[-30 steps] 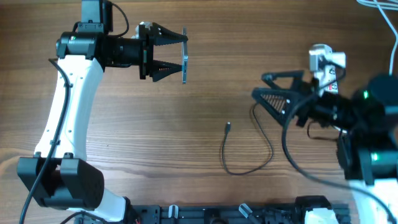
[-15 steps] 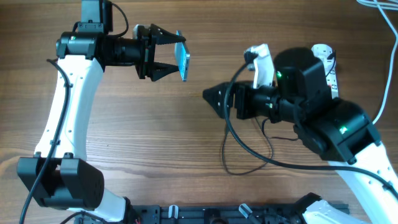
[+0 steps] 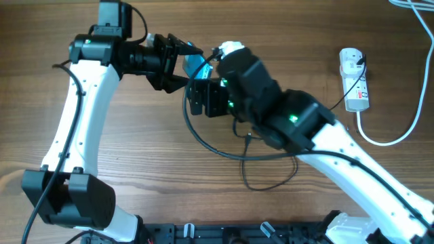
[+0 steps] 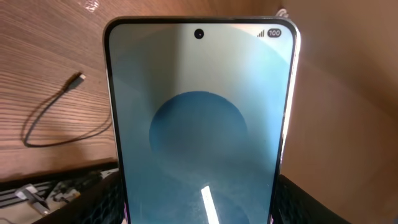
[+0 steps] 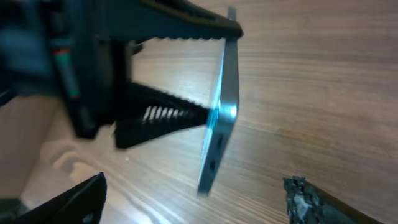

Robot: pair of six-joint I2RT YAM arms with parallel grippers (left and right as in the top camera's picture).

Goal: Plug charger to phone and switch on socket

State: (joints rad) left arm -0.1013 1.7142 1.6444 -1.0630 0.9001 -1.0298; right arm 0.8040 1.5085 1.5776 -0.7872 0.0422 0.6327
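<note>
- the left gripper (image 3: 184, 64) has its jaws clamped on the long edges of the slim smartphone with a turquoise screen (image 4: 199, 124), holding it clear of the brown wooden table (image 3: 135, 156), probably to present its port end.
- the right gripper (image 3: 196, 99) has its jaws wide apart just beside the phone's free end, holding nothing.
- the thin black charger cable (image 4: 62, 121) lies loose on the table near the phone, and the white power strip socket (image 3: 354, 80) is well apart from the phone, on the robot's right.

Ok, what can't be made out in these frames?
The phone: overhead, partly covered by the right arm; only part of the turquoise screen shows.
Its charging port: cut off at the bottom edge in the left wrist view, blurred in the right wrist view.
The socket switch: overhead, too small to tell on or off.
The charger far end: overhead, the cable runs under the right arm.
</note>
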